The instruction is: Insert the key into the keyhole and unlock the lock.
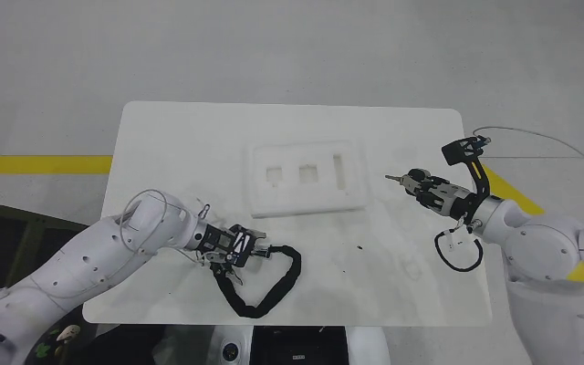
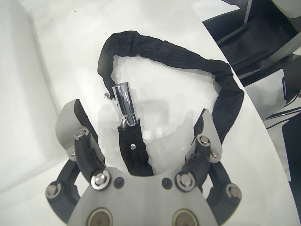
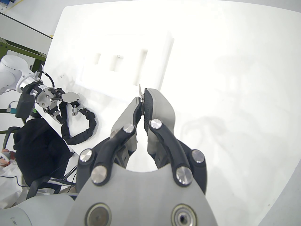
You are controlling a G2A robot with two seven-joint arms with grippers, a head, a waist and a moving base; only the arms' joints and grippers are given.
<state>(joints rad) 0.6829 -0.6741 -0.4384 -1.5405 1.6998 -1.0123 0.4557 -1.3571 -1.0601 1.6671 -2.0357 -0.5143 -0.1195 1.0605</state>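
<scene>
A chain lock [image 1: 274, 287] in a black fabric sleeve lies curled near the table's front edge. Its chrome cylinder [image 2: 124, 103] sticks out of one sleeve end, resting on the table between the fingers of my left gripper [image 2: 141, 115], which is open and not touching it. From above, the left gripper [image 1: 254, 248] sits at the loop's left end. My right gripper [image 3: 142, 99] is shut on a small metal key [image 3: 140, 92], whose tip pokes past the fingertips. It hovers at the right of the table [image 1: 409, 178], far from the lock [image 3: 87, 123].
A white foam tray [image 1: 306, 178] with three cut-out pockets lies mid-table, between the two arms. Small dark crumbs [image 1: 362, 246] dot the white table [image 1: 182, 146]. The table's front edge runs just beside the lock.
</scene>
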